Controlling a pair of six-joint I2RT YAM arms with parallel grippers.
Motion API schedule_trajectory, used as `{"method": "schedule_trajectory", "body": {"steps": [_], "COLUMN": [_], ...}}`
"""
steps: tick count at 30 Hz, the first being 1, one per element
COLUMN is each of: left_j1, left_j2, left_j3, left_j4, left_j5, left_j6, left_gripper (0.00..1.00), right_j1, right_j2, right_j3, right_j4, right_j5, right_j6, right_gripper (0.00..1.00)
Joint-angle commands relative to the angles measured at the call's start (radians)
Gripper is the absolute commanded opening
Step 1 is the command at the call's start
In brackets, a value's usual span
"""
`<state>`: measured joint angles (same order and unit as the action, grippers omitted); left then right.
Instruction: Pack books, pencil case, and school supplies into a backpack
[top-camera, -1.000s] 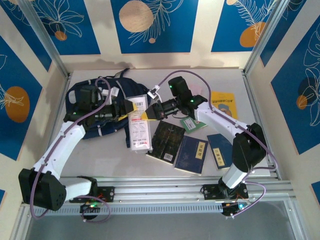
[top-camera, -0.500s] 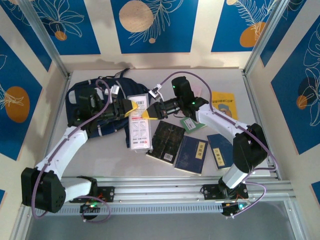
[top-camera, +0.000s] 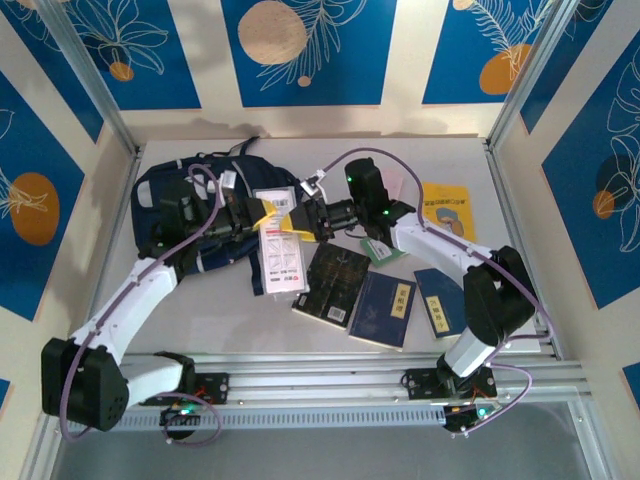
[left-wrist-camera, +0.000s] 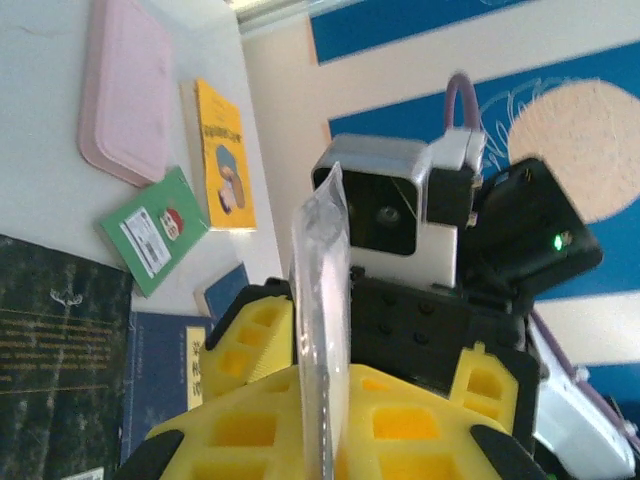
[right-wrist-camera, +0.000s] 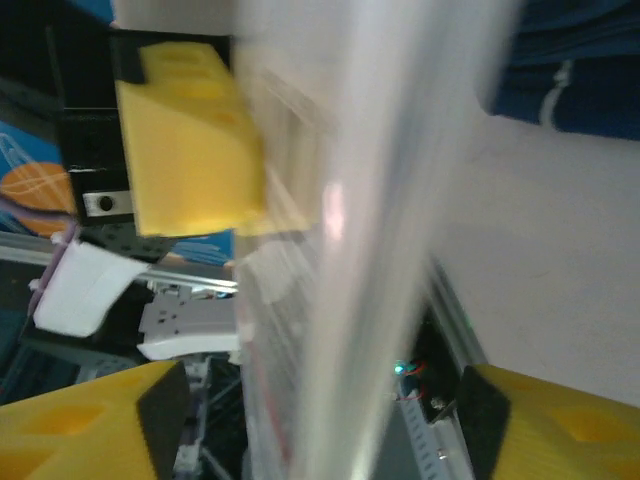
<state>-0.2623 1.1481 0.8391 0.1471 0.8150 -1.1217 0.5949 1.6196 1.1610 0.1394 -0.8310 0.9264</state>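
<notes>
Handover, in the last second: the left jaws have closed on the packet (top-camera: 280, 248), while the right jaws, which had held it, have sprung apart. In the left wrist view the packet stands edge-on, pinched between the yellow pads (left-wrist-camera: 250, 440). In the right wrist view the yellow jaws stand wide to either side, with the blurred packet between them and, as far as can be told, touching neither.

From above, the packet's long axis runs far to near across the surface (top-camera: 470, 165). It is gripped near its far end, and its near end reaches down beside the black book (top-camera: 333, 282); whether that end rests on the surface cannot be told.

The backpack (top-camera: 152, 190) lies just left of the packet, behind the left jaws and on the left arm's (top-camera: 140, 285) own side. The right arm (top-camera: 430, 240) is on the packet's other side. The carry therefore looks to fall to the left arm: a swing leftward, with the long axis turned toward the bag's mouth, which cannot be made out here.

The pink case (left-wrist-camera: 125, 90) and the other books lie to the right, not yet packed.
</notes>
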Motion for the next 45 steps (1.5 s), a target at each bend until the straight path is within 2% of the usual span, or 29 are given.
{"method": "schedule_trajectory", "body": {"steps": [1, 9, 11, 16, 22, 31, 34, 37, 38, 40, 43, 45], "left_j1": [-0.009, -0.011, -0.011, -0.011, -0.011, -0.034, -0.035, -0.034, -0.034, -0.034, -0.032, -0.029], "left_j2": [-0.066, -0.147, -0.15, -0.14, -0.151, -0.138, -0.147, -0.169, -0.174, -0.172, -0.131, -0.053], "left_j3": [-0.02, -0.052, -0.058, -0.06, -0.088, -0.106, -0.105, -0.086, -0.078, -0.059, 0.007, 0.107], "left_j4": [0.067, 0.126, 0.134, 0.119, 0.112, 0.093, 0.051, -0.049, -0.083, -0.148, -0.265, -0.405], "left_j5": [-0.182, -0.545, -0.587, -0.613, -0.649, -0.648, -0.645, -0.669, -0.679, -0.695, -0.714, -0.741], "left_j6": [-0.102, -0.204, -0.211, -0.203, -0.194, -0.19, -0.154, -0.075, -0.05, -0.003, 0.107, 0.233], "left_gripper": [0.09, 0.1, 0.09, 0.08, 0.07, 0.12, 0.22, 0.45, 0.55, 0.68, 0.79, 0.81], "right_j1": [0.011, 0.058, 0.068, 0.072, 0.099, 0.123, 0.116, 0.1, 0.094, 0.075, 0.038, 0.006], "right_j2": [-0.035, -0.071, -0.063, -0.026, 0.001, 0.043, 0.033, 0.008, -0.005, -0.028, -0.075, -0.124], "right_j3": [-0.09, -0.251, -0.275, -0.315, -0.328, -0.285, -0.296, -0.32, -0.335, -0.359, -0.396, -0.416], "right_j4": [0.183, 0.476, 0.557, 0.748, 0.836, 0.847, 0.827, 0.794, 0.781, 0.757, 0.698, 0.618], "right_j5": [0.125, 0.344, 0.372, 0.394, 0.426, 0.435, 0.449, 0.456, 0.462, 0.467, 0.473, 0.479], "right_j6": [0.197, 0.482, 0.527, 0.634, 0.684, 0.681, 0.662, 0.638, 0.633, 0.614, 0.577, 0.523], "right_gripper": [0.94, 0.98, 0.98, 0.93, 0.74, 0.32, 0.2, 0.14, 0.12, 0.1, 0.07, 0.06]}}
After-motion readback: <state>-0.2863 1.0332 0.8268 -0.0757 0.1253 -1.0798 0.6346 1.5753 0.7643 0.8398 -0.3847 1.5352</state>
